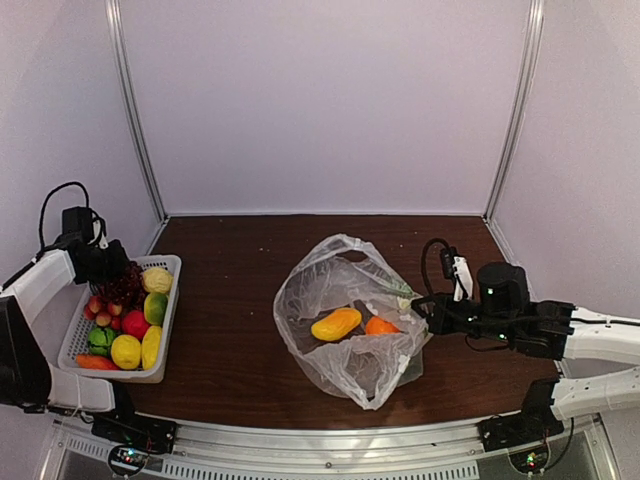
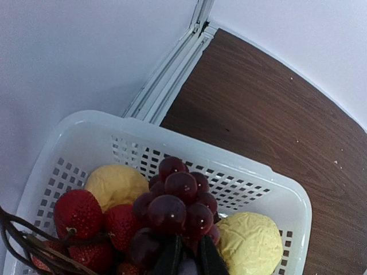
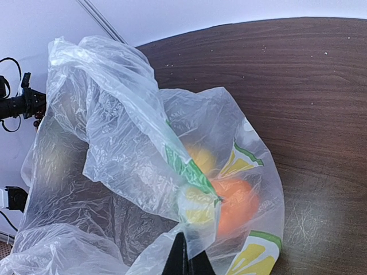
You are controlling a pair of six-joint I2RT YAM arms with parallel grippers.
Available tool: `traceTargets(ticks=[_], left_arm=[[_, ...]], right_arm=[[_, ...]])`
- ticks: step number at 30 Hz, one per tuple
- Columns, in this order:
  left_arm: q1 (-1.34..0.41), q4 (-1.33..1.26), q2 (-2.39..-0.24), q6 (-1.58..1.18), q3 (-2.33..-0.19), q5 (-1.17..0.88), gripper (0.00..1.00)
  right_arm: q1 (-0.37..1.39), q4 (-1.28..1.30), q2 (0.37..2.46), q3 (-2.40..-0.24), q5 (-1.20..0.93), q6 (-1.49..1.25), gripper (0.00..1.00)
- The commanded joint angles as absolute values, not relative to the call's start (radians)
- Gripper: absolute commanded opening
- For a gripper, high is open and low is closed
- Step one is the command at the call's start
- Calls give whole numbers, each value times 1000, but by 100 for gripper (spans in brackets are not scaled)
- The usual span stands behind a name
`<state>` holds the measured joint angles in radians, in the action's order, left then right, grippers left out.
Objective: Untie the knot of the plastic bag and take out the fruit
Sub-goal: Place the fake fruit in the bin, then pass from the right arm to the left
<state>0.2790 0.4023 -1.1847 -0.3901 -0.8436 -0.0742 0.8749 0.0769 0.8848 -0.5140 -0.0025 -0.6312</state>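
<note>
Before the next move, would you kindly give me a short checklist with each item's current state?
1. Mouth of bag open: ok.
2. Hold of right gripper on bag edge: ok.
3. Hold of left gripper on grapes, at basket: ok.
4. Release of grapes: not ok.
5. Emptying of bag: not ok; mango and orange inside.
6. Other fruit hidden in bag: cannot tell.

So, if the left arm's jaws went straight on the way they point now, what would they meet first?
The bunch of dark grapes in the white basket: it lies right at the jaws, which seem to pinch its near end already, though depth is unclear.
</note>
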Motion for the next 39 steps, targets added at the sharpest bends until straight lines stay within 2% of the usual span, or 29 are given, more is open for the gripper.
traceTargets(ticks=[1,3,16,21,31,39], left_arm=[[283,443,-1192,-366,-829,-57,0],[283,457,-1190,-364,-822,-45,1],[283,478,-1229,-359,-816,-109,30],[283,481,-1221,-358,-820,-99,37],[283,471,-1098,-363,-809,16,85],[244,422,-1023,-323,-806,21,98]], right_arm=[[879,72,859,-488,8,-628,0],[878,74,852,-484,6,-629,0],[880,67,844,-481,8,-633,0],[878,76,833,-481,11,-635,0],[879,79,830,-483,12,-636,0],[879,87,826,-490,8,-633,0]])
